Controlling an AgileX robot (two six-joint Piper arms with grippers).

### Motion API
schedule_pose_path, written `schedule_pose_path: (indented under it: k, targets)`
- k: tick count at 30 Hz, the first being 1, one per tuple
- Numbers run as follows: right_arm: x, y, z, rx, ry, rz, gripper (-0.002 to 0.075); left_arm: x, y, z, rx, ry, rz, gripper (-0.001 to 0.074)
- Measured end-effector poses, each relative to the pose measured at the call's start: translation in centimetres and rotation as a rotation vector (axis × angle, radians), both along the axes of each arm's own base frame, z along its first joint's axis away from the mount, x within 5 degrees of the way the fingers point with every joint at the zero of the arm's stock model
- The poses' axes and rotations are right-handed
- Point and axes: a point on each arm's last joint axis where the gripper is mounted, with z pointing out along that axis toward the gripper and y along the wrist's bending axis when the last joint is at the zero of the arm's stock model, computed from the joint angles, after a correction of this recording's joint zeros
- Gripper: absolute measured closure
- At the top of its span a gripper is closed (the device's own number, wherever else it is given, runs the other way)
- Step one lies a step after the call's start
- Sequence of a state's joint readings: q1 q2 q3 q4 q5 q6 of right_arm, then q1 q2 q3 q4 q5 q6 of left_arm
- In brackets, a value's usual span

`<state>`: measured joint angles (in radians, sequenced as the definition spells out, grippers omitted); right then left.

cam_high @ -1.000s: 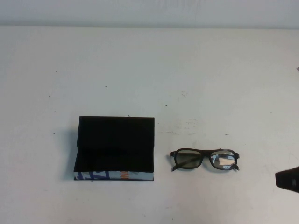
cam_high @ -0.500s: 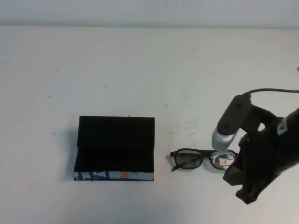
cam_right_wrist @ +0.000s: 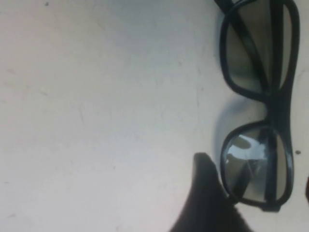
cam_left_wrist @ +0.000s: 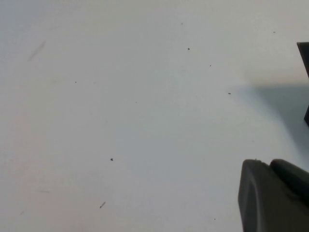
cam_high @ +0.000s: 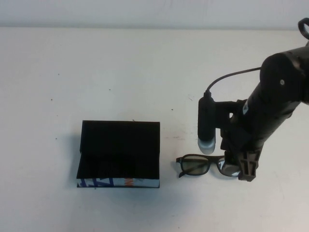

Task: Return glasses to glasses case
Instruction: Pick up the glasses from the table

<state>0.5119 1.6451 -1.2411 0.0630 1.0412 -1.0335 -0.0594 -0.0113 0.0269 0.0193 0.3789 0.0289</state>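
Observation:
The glasses (cam_high: 193, 164), dark and thick-rimmed, lie on the white table just right of the glasses case (cam_high: 119, 147). The case is black with its lid raised and has a white printed strip along its front. My right gripper (cam_high: 239, 169) is open and low over the glasses' right lens. In the right wrist view the glasses (cam_right_wrist: 277, 104) lie flat and the right gripper (cam_right_wrist: 256, 181) straddles the near lens, one finger (cam_right_wrist: 207, 198) above its rim. My left gripper (cam_left_wrist: 273, 198) is outside the high view, over bare table near the case's edge (cam_left_wrist: 304, 58).
The white table (cam_high: 120, 72) stretches back to a wall edge at the far side. The right arm and its cable (cam_high: 231, 77) reach in from the right, above the area right of the glasses.
My right arm has come in from the right edge and is still moving over the glasses' right lens. The glasses and the case have not moved.

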Motion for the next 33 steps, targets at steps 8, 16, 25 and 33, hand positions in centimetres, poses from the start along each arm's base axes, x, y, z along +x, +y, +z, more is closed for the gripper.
schedule_pose_path:
  k: [8,16,25,33]
  targets:
    - [2.5,1.4,-2.2,-0.027,0.018,0.055,0.0341,0.0,0.0,0.0,0.000,0.000,0.000,0.0736]
    - [4.1,2.2,-4.0,-0.048,0.036,0.095,0.0341,0.0,0.0,0.0,0.000,0.000,0.000,0.0736]
    - [4.8,2.2,-5.3,-0.063,0.043,0.121,0.0341,0.0,0.0,0.0,0.000,0.000,0.000,0.0736]
    - [5.1,2.2,-5.7,-0.060,0.026,0.115,0.0341,0.0,0.0,0.0,0.000,0.000,0.000,0.0736]
